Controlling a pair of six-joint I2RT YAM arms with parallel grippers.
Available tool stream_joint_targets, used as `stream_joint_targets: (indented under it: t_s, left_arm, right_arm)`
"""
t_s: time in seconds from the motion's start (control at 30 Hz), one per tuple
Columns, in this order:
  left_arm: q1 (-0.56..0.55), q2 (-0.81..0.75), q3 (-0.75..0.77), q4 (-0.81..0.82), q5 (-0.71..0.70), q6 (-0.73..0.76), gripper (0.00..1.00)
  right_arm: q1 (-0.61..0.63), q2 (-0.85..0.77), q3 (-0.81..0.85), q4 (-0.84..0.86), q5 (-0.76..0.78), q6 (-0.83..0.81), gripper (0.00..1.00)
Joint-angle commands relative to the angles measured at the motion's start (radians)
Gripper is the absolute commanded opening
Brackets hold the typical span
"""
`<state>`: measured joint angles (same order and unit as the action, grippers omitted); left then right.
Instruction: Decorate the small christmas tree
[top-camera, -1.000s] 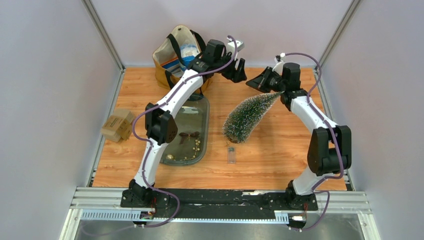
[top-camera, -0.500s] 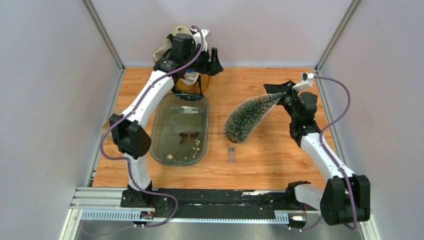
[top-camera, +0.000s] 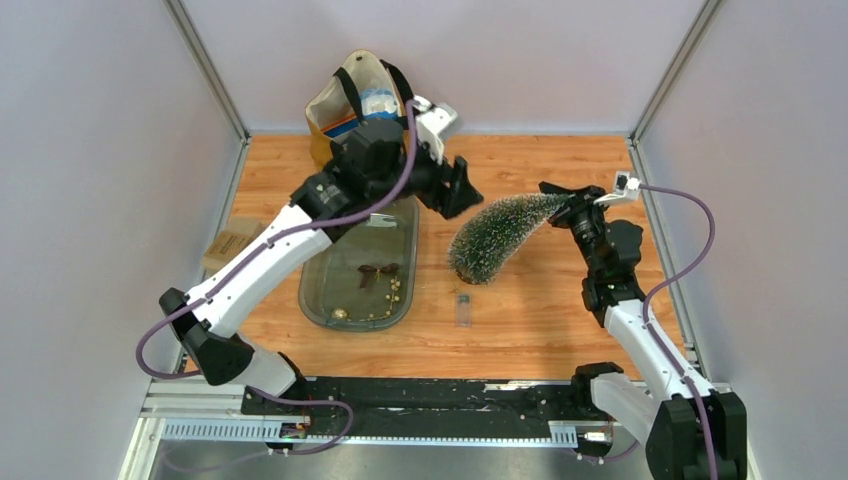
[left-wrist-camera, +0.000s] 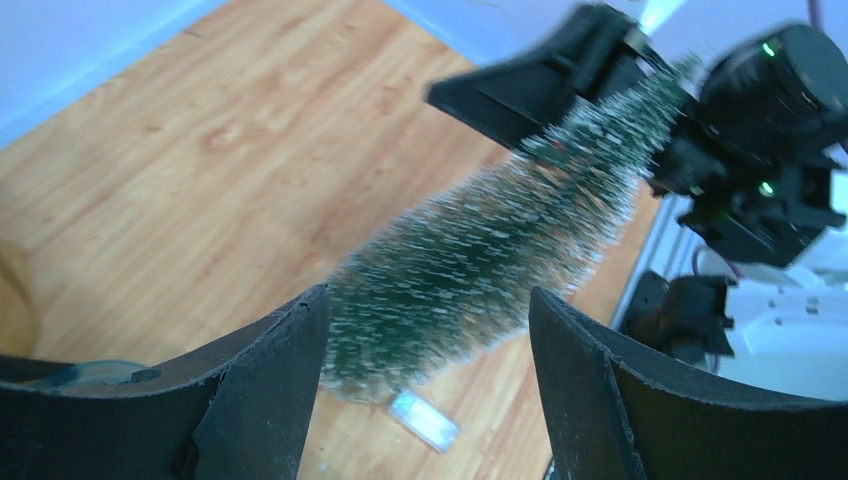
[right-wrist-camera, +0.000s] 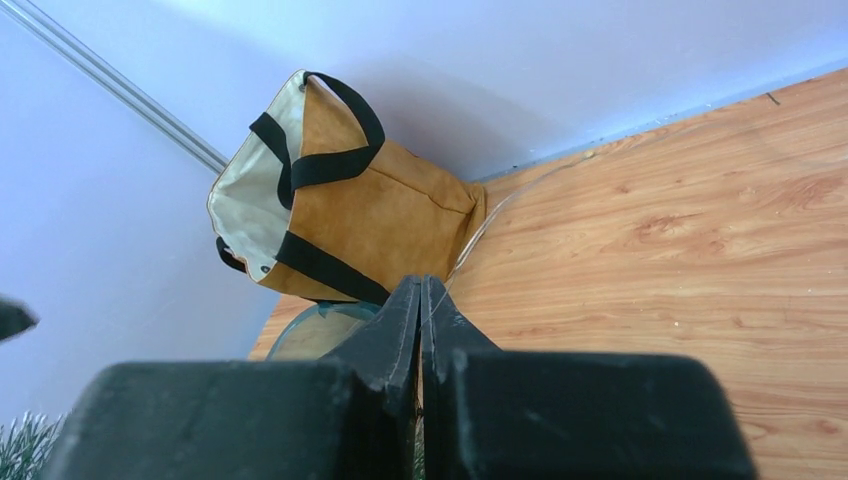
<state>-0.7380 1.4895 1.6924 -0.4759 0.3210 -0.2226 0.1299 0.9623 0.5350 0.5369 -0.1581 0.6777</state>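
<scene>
The small frosted green Christmas tree (top-camera: 498, 238) leans over, its base on the table and its tip up to the right. My right gripper (top-camera: 560, 199) is shut on the tree's tip; in the right wrist view its jaws (right-wrist-camera: 420, 290) are pressed together with green showing between them. My left gripper (top-camera: 462, 190) is open and empty, hovering just left of and above the tree. In the left wrist view the tree (left-wrist-camera: 500, 240) lies between and beyond my open fingers (left-wrist-camera: 425, 320), with the right gripper (left-wrist-camera: 560, 75) at its tip.
A glass tray (top-camera: 330, 305) left of the tree holds a bow (top-camera: 377, 270), a bead string (top-camera: 396, 292) and a gold ball (top-camera: 340, 313). A small clear box (top-camera: 462, 308) lies before the tree. A tan bag (top-camera: 350, 100) stands at the back. A cardboard box (top-camera: 228, 246) sits far left.
My left arm has swung from the bag at the back forward and right, up to the tree. My right gripper has kept hold of the tree's tip, shifted slightly.
</scene>
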Motion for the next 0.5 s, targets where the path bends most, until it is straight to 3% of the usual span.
stream_joint_targets:
  t_s: [0.0,0.2,0.47]
  left_arm:
    - [-0.144,-0.044,-0.074,0.006,-0.172,0.057,0.80]
    - [-0.279,-0.012,-0.089,0.045,-0.357,0.091,0.82]
    - [-0.311,0.063,-0.054,0.051,-0.539,0.072,0.82]
  right_arm:
    - [0.007,-0.039,-0.030,0.084,0.008,-0.056,0.04]
    - [0.007,-0.094,-0.082,0.110,-0.030,-0.093,0.08]
    - [0.007,-0.194,-0.150,0.144,-0.138,-0.168,0.11]
